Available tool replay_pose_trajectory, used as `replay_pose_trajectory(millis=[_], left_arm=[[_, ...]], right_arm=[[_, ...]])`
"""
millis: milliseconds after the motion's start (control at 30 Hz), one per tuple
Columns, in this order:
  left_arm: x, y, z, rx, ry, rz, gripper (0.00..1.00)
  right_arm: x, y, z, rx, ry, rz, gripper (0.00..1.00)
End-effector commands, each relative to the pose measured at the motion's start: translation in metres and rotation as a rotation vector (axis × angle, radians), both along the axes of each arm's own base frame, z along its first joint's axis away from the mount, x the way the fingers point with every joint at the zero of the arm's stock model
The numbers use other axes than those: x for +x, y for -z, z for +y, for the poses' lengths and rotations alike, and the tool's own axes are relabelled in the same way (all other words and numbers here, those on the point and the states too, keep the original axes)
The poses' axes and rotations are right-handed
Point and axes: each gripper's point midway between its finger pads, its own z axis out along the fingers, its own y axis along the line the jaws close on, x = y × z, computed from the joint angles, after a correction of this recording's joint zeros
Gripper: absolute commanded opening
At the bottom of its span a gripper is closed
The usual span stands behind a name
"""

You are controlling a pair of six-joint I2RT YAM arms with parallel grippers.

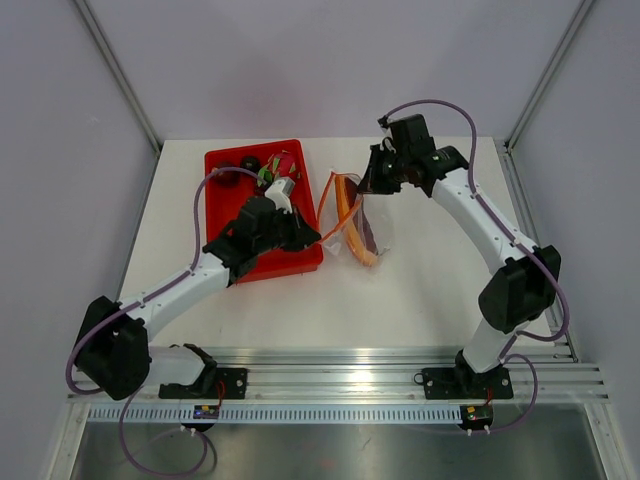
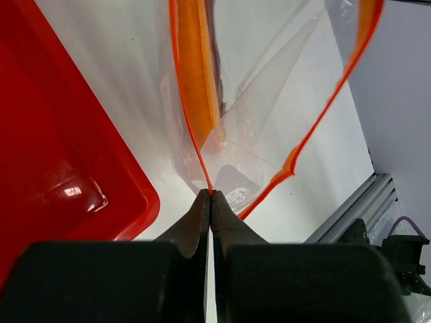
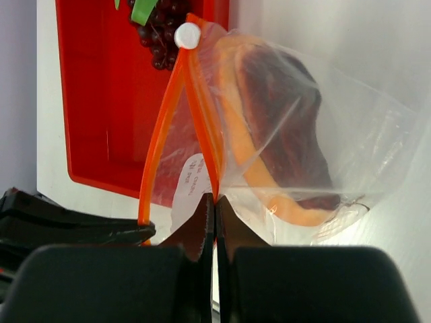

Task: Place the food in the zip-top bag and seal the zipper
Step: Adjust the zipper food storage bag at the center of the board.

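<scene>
The clear zip-top bag (image 1: 366,228) lies right of the red bin, mouth held apart. One dark red-brown, orange-rimmed food piece (image 3: 283,114) is inside it. My left gripper (image 1: 312,237) is shut on the orange zipper (image 2: 202,158) at one lip (image 2: 211,195). My right gripper (image 1: 369,188) is shut on the other zipper lip (image 3: 215,197). The white label (image 3: 190,180) shows through the plastic. More food stays in the bin: black lumps (image 1: 248,163), a red-pink piece with green (image 1: 281,164) and dark grapes (image 3: 159,37).
The red bin (image 1: 262,264) stands left of the bag, its corner close to my left fingers (image 2: 101,202). An aluminium rail (image 1: 350,360) runs along the near table edge. Frame posts and grey walls bound the back and sides.
</scene>
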Motion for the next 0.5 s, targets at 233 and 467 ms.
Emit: replay_pose_trajectory(millis=[233, 467], left_arm=[[0.018, 0.001, 0.008, 0.061, -0.022, 0.002, 0.20], [0.024, -0.023, 0.021, 0.060, -0.067, -0.018, 0.68]], right_arm=[[-0.029, -0.011, -0.008, 0.007, 0.013, -0.029, 0.00], [-0.040, -0.016, 0.005, 0.137, 0.002, -0.085, 0.00]])
